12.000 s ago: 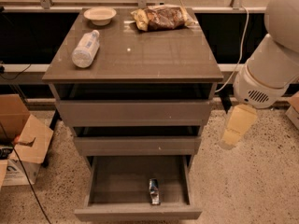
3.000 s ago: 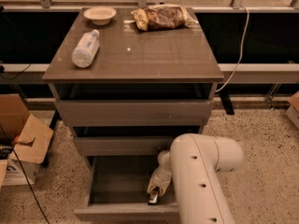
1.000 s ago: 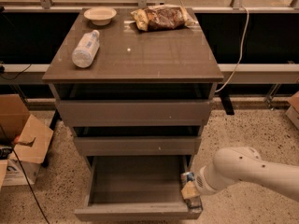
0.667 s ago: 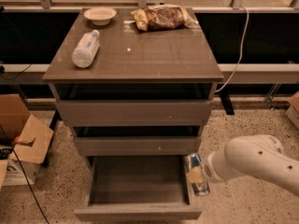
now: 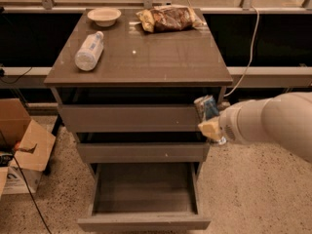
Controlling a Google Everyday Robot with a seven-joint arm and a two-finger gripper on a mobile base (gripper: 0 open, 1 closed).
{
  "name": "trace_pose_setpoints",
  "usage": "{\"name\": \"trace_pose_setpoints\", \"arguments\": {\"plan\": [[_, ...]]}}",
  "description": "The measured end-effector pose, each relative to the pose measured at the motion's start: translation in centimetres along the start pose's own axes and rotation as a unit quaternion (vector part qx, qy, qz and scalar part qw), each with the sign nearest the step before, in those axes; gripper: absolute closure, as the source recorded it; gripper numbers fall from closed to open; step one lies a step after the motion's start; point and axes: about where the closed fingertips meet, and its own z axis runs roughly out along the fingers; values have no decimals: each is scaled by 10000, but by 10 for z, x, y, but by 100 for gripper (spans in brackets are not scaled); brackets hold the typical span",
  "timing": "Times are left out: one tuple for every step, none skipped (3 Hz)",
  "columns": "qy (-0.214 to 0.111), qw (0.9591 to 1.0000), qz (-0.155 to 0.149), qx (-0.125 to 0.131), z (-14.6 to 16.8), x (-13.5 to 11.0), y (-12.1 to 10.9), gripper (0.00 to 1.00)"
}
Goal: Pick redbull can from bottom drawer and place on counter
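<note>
- Grips the redbull can (image 5: pixel 208 106) in the claw (image 5: pixel 209 120), fingers clamped on its lower part, with the can's blue and silver top poking out above.
- Hangs off the cabinet's right front corner, level with the front of the top drawer (image 5: pixel 129 118) just to the left of the claw.
- Sits clearly higher than 0.7 s ago, when down beside the right edge of the bottom drawer (image 5: pixel 144 223).
- Reaches in from the right on a thick white arm (image 5: pixel 273 123), stretched sideways instead of bent down into the drawer as 3 s ago.
- Leaves the bottom drawer pulled out, below and to the left of the claw, its floor bare where the can lay 12 s ago.
- Holds the can just under the overhanging front edge of the counter (image 5: pixel 146 57), which spreads above and to the left of the claw; not yet set on it.
- Shows nothing moved up there: water bottle (image 5: pixel 89 51) on its side well left of the claw, bowl (image 5: pixel 104 16) behind that, snack bag (image 5: pixel 168 17) at the back, up and left of the claw.
- Shows the cardboard box (image 5: pixel 24 150) on the ground far to the left, as before.
</note>
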Motion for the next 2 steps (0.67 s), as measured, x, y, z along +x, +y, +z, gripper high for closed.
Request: {"name": "trace_pose_setpoints", "arguments": {"plan": [[-727, 9958, -398, 394, -65, -85, -9, 100], [-860, 9943, -425, 463, -75, -99, -13, 100]]}}
